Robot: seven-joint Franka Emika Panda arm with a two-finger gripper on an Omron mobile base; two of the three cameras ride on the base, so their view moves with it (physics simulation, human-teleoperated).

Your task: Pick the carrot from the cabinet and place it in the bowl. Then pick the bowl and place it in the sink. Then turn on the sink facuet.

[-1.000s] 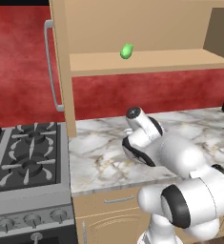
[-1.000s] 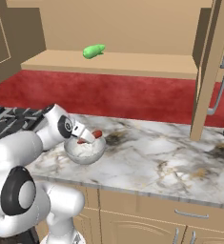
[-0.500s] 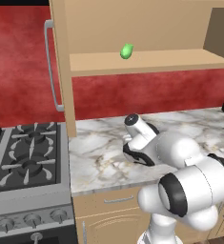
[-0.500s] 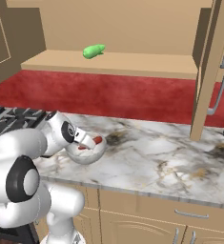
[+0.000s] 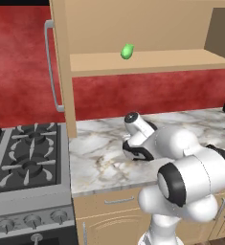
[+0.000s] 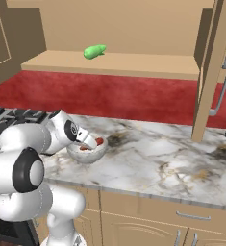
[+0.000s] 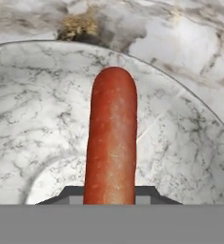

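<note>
From the hand view I found the carrot point(image 7: 111, 138) clamped between the jaws, its tip reaching out over the speckled inside of the bowl point(image 7: 32, 109). From the right base view I saw the gripper point(image 6: 88, 143) lowered into the bowl point(image 6: 88, 153), which stood on the marble counter point(image 6: 153, 163) just right of the stove point(image 5: 23, 162). A green vegetable point(image 6: 94, 51) lay on the shelf of the open cabinet point(image 6: 109, 62) above. I could not tell whether the carrot touched the bowl's floor.
</note>
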